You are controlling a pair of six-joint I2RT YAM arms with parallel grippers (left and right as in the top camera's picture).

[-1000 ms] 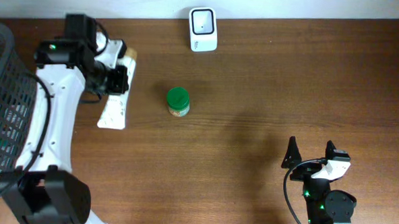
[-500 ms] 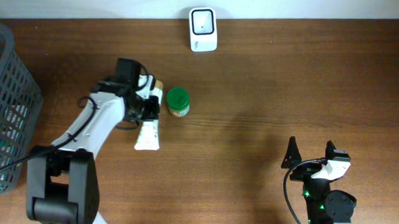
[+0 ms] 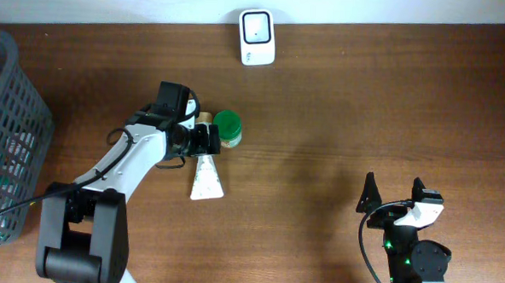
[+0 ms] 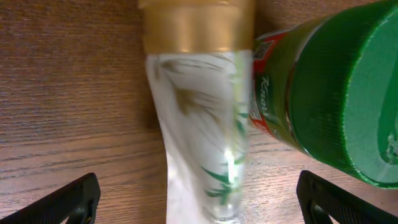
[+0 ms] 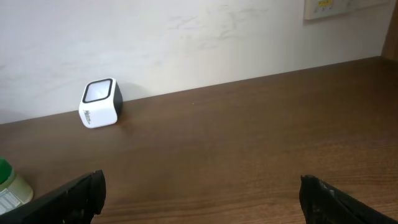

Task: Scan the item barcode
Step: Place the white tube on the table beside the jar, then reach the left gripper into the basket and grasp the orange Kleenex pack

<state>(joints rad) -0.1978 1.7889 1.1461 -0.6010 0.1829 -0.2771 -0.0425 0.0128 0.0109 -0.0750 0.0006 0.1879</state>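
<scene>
A white tube [image 3: 206, 179] with a gold cap [image 3: 204, 118] lies on the brown table, cap end against a green-lidded jar [image 3: 227, 128]. My left gripper [image 3: 200, 140] is over the tube's upper part. In the left wrist view the tube [image 4: 199, 143] runs down between the wide-apart fingers of the open left gripper [image 4: 199, 202], neither touching it, with the jar [image 4: 323, 93] close on the right. The white barcode scanner [image 3: 257, 37] stands at the table's far edge. My right gripper [image 3: 393, 195] rests open and empty at the near right. No barcode shows.
A dark mesh basket [image 3: 9, 148] stands at the left edge of the table. In the right wrist view the scanner [image 5: 99, 102] sits against the white wall and the jar [image 5: 9, 186] shows at the lower left, with bare wood ahead of the right gripper [image 5: 202, 193].
My left arm carried the tube rightward from near the basket to beside the jar, then its jaws opened and let the tube go. The right arm has not moved.
</scene>
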